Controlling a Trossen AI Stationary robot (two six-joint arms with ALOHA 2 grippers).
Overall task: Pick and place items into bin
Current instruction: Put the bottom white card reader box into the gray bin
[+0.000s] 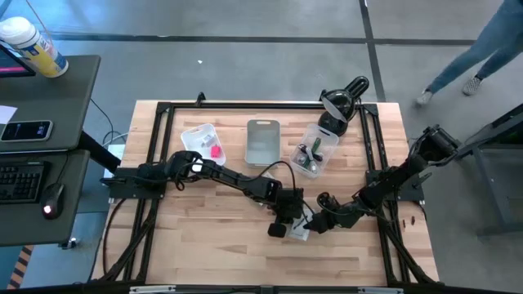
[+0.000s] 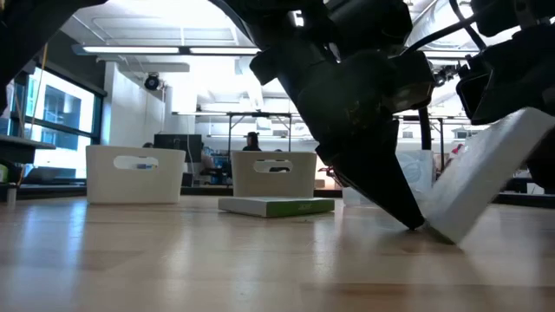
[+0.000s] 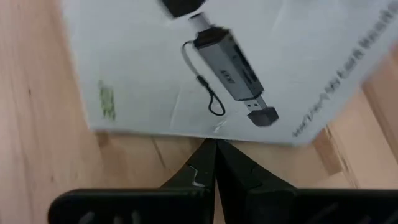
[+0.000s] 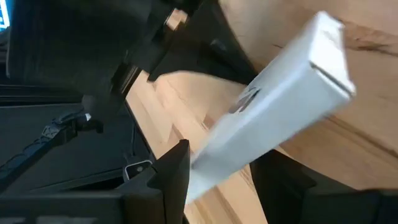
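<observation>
Wooden tabletop (image 1: 212, 245) carried, along its far side, three bins, with both arms meeting near its front centre. Item: white flat box (image 2: 486, 173), printed with a card reader or similar stick, tilted with one lower edge on the wood and its upper end raised. Position: well to the near side of the middle bin (image 1: 262, 141), between the two hands. Right hand (image 4: 217, 174): fingers parted and straddling the box's narrow sides, seemingly closing on it; a firm hold could not be confirmed. Left hand (image 3: 216, 163): fingers pressed together, tip on the wood just beside the box's lower edge, apparently propping it up. Long axis of the box ran lengthwise out from the right hand, so that hand was the nearer and better set. Judgement: next move depended on the right hand clamping across the short width before lifting toward the middle bin.
</observation>
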